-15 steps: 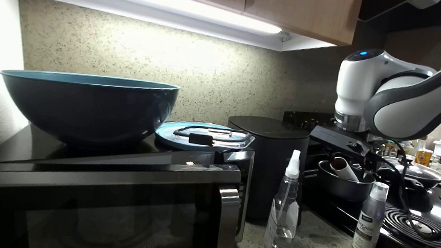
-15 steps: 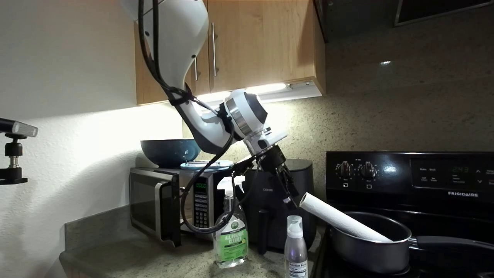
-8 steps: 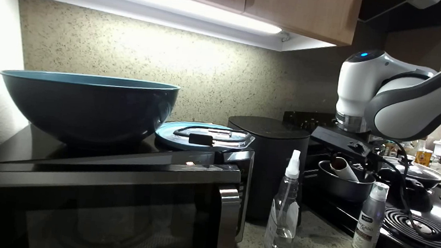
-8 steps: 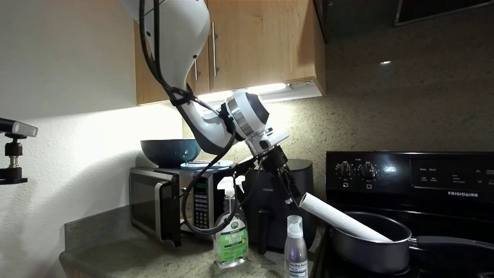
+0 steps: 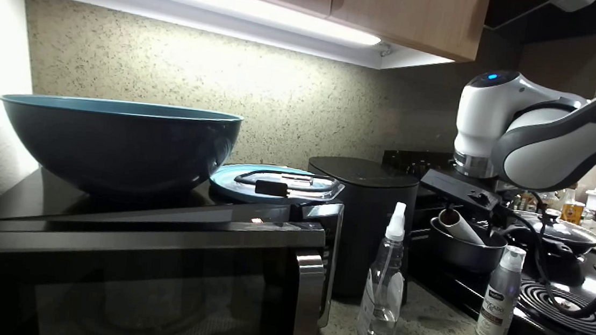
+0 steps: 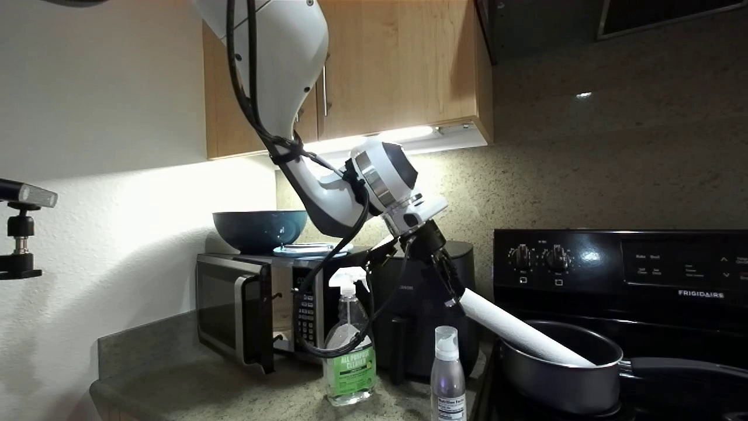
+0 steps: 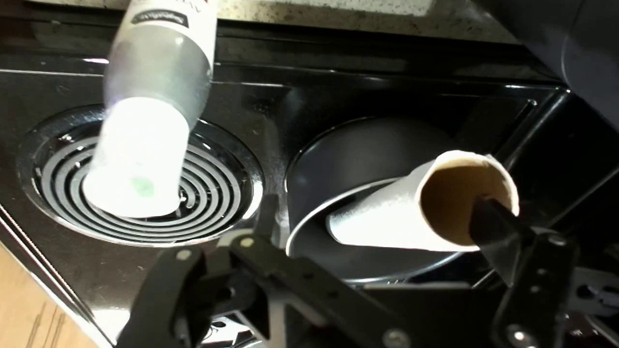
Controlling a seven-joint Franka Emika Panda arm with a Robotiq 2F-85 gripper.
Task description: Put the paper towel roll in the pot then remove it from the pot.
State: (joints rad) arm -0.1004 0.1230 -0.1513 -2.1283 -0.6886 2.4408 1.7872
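My black, jointed fingers stand wide apart, right at the upper end of the slim white paper towel roll. In the wrist view, one fingertip overlaps the roll's brown cardboard hollow; whether it reaches inside or only passes in front, I cannot tell. The roll leans: its lower end is inside the low, round, dark grey, long-handled pot, its length crosses the edge, and its upper end slants up toward me. The pot sits on the glossy black stove. Near it, on the speckled grey tabletop, a slender silver, white-capped bottle stands upright; farther off stands a clear plastic, green-labelled spray bottle. A large, round, teal-blue bowl rests on the black-and-silver microwave.
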